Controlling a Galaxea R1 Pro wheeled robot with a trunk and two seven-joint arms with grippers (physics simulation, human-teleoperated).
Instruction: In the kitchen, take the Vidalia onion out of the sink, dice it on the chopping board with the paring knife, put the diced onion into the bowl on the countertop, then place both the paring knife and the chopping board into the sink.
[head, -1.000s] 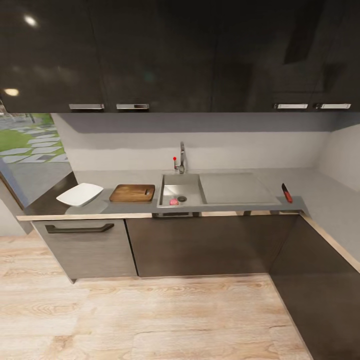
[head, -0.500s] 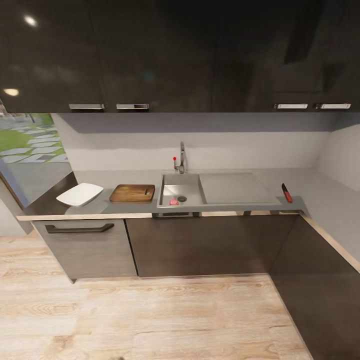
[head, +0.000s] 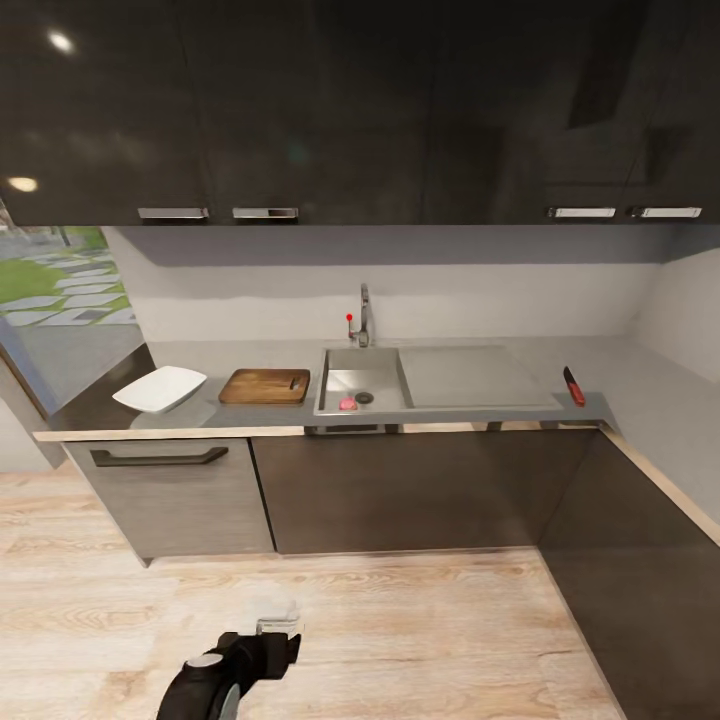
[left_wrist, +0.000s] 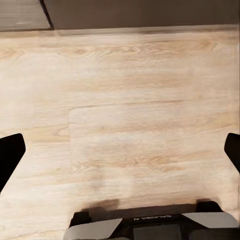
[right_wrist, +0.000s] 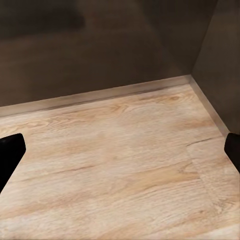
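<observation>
L arm low at the bottom edge of head view, dark forearm w/ grey joint, wrist angled up toward the cabinets. L tool (head: 277, 628) at its tip, pale and blurred there. In L wrist view, L tool's fingers (left_wrist: 10, 155) sit at opposite edges, spread wide, nothing between. R tool's fingers (right_wrist: 10, 152) likewise wide apart in R wrist view, nothing held, pointing down over the floor.
</observation>
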